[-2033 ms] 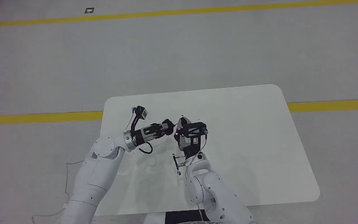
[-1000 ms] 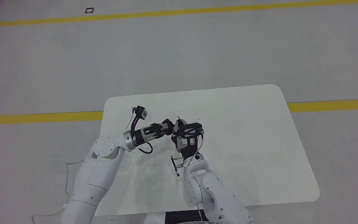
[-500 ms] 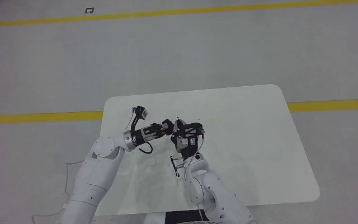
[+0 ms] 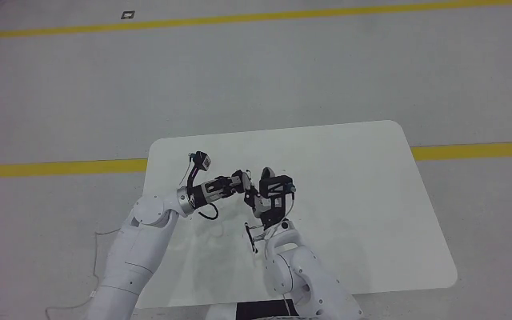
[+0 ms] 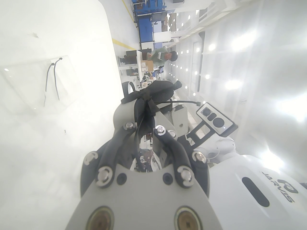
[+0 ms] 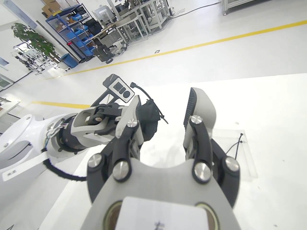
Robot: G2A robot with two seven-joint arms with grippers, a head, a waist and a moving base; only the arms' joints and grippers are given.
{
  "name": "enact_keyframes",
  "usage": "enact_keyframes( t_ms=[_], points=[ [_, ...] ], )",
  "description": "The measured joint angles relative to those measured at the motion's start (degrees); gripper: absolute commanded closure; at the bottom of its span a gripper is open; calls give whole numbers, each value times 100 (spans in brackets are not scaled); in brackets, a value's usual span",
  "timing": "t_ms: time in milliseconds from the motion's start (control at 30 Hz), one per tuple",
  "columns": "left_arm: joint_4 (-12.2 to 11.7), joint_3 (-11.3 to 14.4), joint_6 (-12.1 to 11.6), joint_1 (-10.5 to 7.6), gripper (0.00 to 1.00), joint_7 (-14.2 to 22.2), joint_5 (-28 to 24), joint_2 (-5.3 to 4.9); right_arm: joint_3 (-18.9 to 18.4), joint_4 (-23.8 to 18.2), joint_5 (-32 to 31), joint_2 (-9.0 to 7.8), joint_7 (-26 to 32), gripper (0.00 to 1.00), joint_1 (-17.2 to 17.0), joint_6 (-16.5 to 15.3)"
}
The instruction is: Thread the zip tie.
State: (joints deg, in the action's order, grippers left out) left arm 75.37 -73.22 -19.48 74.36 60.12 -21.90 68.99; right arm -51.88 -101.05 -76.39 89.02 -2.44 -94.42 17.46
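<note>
A thin black zip tie (image 6: 144, 92) sticks out of the black-padded tips of my left gripper (image 5: 144, 96), which is shut on it above the table's far half, left of the middle. Its square head points up and away, and its tail hangs down past the pads. In the left wrist view the zip tie (image 5: 184, 101) shows as a strand leading off past the tips. My right gripper (image 6: 165, 106) is open just beside the tie, which lies close to one of its fingers (image 6: 134, 111). From above, the left gripper (image 4: 242, 182) and right gripper (image 4: 266, 180) nearly meet.
A clear flat tray (image 6: 242, 154) lies on the white table (image 4: 360, 176) well back from the front edge with two more black zip ties (image 5: 51, 82) in it. From above the tray (image 4: 254, 232) sits just below the grippers. Bare tabletop extends to the right.
The right gripper has opened its fingers, right beside the left gripper's tips. The left arm has stayed in place with the tie.
</note>
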Motion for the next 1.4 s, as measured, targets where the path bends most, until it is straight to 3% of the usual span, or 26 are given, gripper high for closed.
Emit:
enact_keyframes(
  t_ms=[100, 267, 333, 1400],
  points=[
    [0, 0, 0, 0, 100, 0, 0, 0, 10, -42, -40, -7, -25, 80, -18, -1],
    [0, 0, 0, 0, 100, 0, 0, 0, 37, -64, -91, -11, -67, 84, -18, 3],
    [0, 0, 0, 0, 100, 0, 0, 0, 44, -64, -101, -12, -70, 100, -14, 7],
    [0, 0, 0, 0, 100, 0, 0, 0, 105, 216, -135, -3, -79, 100, 126, 97]
  ],
)
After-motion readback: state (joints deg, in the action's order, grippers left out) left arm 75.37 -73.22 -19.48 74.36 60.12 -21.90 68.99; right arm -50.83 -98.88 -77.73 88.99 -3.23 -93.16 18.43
